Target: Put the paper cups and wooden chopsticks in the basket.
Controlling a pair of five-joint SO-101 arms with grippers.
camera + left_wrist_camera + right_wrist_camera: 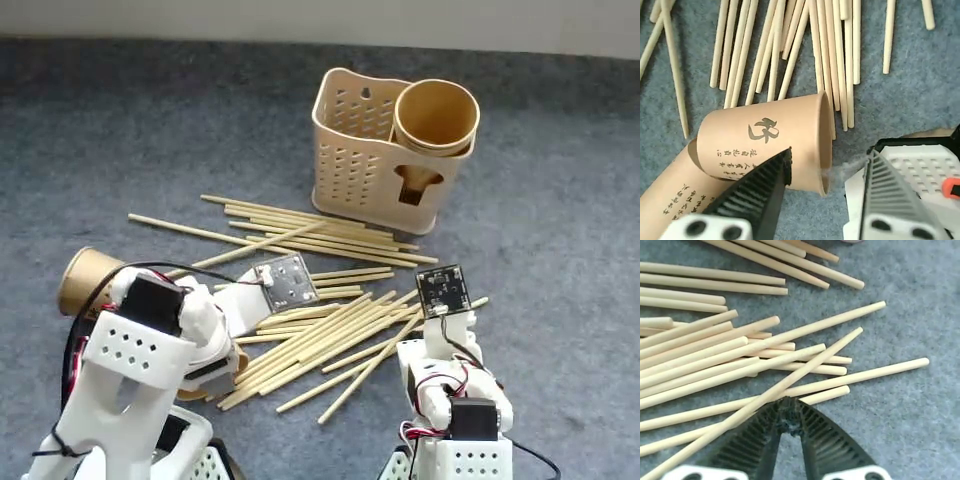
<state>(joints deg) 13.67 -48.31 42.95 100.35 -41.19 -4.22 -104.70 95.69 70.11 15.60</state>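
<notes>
— Fingers [760, 195] on the left gripper [830, 152]: how do they stand?
— Wide apart, gripping nothing. A cup [765, 137] lies on its side on the carpet [920, 100]. One finger overlaps the cup's wall near the rim, and the other sits off past the open mouth.
— Is that cup alone?
— No. Its base seems tucked into the mouth of a second cup [670, 200], which is also lying down. Loose chopsticks [790, 45] are scattered just beyond, and a few reach the first cup's rim.
— And the right gripper [788, 415]?
— Its tips are pressed together, low over the spread of chopsticks. One slanted stick runs right past the tips, but I cannot tell whether it is pinched.
— Where is the basket [360, 160]?
— Upright at the far side of the carpet, beyond the chopsticks and well apart from both grippers. In its compartment on the right arm's side stand stacked cups [436, 115], mouths up.
</notes>
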